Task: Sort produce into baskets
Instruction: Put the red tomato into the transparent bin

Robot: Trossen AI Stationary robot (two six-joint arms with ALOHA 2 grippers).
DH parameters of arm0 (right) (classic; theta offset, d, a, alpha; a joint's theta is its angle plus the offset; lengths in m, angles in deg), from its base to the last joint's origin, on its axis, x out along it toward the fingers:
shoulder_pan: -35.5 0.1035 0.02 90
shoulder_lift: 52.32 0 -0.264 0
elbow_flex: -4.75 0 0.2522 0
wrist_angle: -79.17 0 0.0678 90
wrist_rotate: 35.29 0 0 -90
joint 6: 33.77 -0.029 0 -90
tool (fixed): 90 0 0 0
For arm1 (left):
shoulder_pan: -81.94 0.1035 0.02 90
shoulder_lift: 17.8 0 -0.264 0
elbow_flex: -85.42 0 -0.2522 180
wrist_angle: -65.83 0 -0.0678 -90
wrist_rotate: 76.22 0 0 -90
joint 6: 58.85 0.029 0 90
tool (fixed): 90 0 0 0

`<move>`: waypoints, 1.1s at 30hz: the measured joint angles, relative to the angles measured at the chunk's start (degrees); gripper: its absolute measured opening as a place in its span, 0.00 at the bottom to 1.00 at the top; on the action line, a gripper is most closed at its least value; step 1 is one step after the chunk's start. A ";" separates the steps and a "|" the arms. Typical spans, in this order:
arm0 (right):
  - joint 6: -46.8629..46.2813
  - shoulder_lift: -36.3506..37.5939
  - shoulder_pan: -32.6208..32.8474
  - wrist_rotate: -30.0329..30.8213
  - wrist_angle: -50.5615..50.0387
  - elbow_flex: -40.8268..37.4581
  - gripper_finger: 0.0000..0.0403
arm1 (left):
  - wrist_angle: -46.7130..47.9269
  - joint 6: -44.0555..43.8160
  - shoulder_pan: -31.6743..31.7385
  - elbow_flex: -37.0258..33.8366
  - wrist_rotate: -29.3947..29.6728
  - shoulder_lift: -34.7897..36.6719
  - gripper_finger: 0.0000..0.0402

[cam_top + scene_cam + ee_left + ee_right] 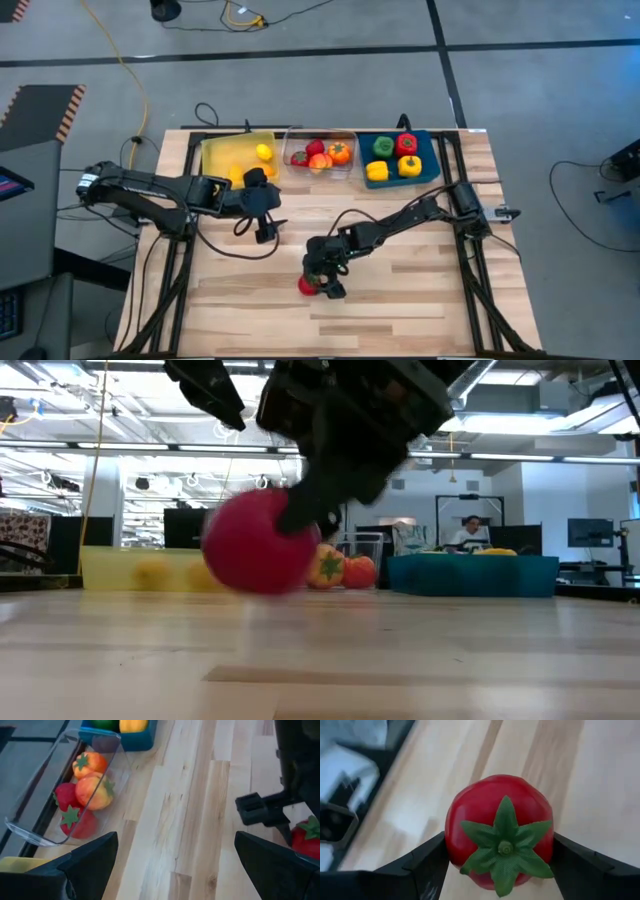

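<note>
Right up against the right wrist camera sat a red tomato (500,827), glossy, round, with a green star-shaped leaf cap facing the lens. I had the right claw (322,283) closed on it, a finger on either flank, because it was the one piece out on the bare worktop (420,290), well short of the bins. Beyond the claw, the clear bin (320,168) already held red and orange fruit, so I judged it belonged there. My left claw (262,225) waited wide apart, holding nothing, beside the yellow bin (225,155).
</note>
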 joint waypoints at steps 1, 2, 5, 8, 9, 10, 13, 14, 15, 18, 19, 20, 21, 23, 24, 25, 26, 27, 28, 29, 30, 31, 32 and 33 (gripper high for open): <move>0.00 0.58 -0.44 0.02 -0.48 -0.02 0.82 | -0.04 0.35 0.00 0.00 0.02 0.19 0.97; 0.00 1.20 -1.05 0.02 0.06 0.04 0.82 | -0.07 0.78 0.01 0.08 0.15 0.37 0.97; 0.23 4.26 -3.52 0.35 -1.27 0.05 0.82 | 0.08 2.04 0.01 0.14 1.39 1.06 0.97; 2.54 7.90 -6.74 1.42 -2.88 0.07 0.82 | 0.37 2.46 0.00 0.50 4.30 2.33 0.97; 3.31 9.17 -7.94 2.50 -2.66 0.08 0.82 | -0.05 2.59 0.08 0.61 4.98 2.92 0.97; 4.23 10.58 -9.16 3.91 -3.03 0.11 0.82 | -0.11 3.16 0.11 0.63 5.55 3.74 0.97; 7.06 14.26 -13.34 7.66 -3.24 0.13 0.82 | -0.07 4.40 0.22 0.61 6.78 6.02 0.97; 7.99 15.35 -14.82 8.96 -3.74 0.13 0.82 | 0.07 4.59 0.17 0.59 7.53 6.89 0.97; 8.82 16.19 -16.32 10.05 -3.68 0.13 0.82 | -0.03 4.63 0.13 0.59 8.38 7.95 0.97; 10.39 18.53 -20.78 12.70 -3.85 0.11 0.82 | 0.46 4.68 0.13 0.59 10.34 11.55 0.97; 10.90 19.03 -22.30 13.24 -3.50 0.12 0.82 | 0.32 4.75 0.13 0.59 10.73 12.91 0.97; 11.35 19.57 -23.90 13.73 -3.41 0.13 0.82 | 0.61 5.01 0.15 0.57 10.91 14.18 0.97; 11.77 19.85 -25.38 14.19 -3.58 0.13 0.82 | 0.55 5.08 0.15 0.49 10.99 15.22 0.97; 12.14 19.98 -28.41 14.95 -3.45 0.13 0.82 | 0.34 5.06 0.14 0.14 10.99 17.83 0.97; 12.10 19.98 -29.89 15.41 -3.55 0.13 0.82 | 0.65 5.08 0.13 -0.16 10.89 18.92 0.97; 12.09 19.93 -31.47 15.56 -3.62 0.11 0.82 | 0.54 5.04 0.13 -0.47 10.72 20.11 0.97; 12.09 19.62 -32.92 15.58 -3.57 0.11 0.82 | 0.27 5.00 0.12 -0.94 10.66 21.32 0.97; 12.09 19.39 -34.28 15.58 -3.41 0.11 0.82 | 0.37 5.02 0.13 -1.44 10.62 22.31 0.97; 12.09 18.96 -35.64 15.65 -3.38 0.11 0.82 | 0.54 5.00 0.13 -1.97 10.56 23.38 0.97; 12.08 18.34 -36.95 15.68 -3.40 0.11 0.82 | 0.56 4.97 0.13 -2.47 10.58 24.23 0.97; 12.07 17.75 -38.16 15.67 -3.48 0.11 0.82 | 0.34 4.97 0.13 -3.01 10.60 25.03 0.97; 12.08 17.03 -39.26 15.66 -3.58 0.11 0.82 | 0.24 4.95 0.13 -3.75 10.59 25.94 0.97; 12.09 16.31 -40.29 15.65 -3.60 0.11 0.82 | 0.38 4.95 0.13 -4.54 10.58 26.58 0.97; 12.07 15.60 -41.40 15.65 -3.55 0.11 0.82 | 0.30 4.95 0.13 -5.28 10.62 27.12 0.97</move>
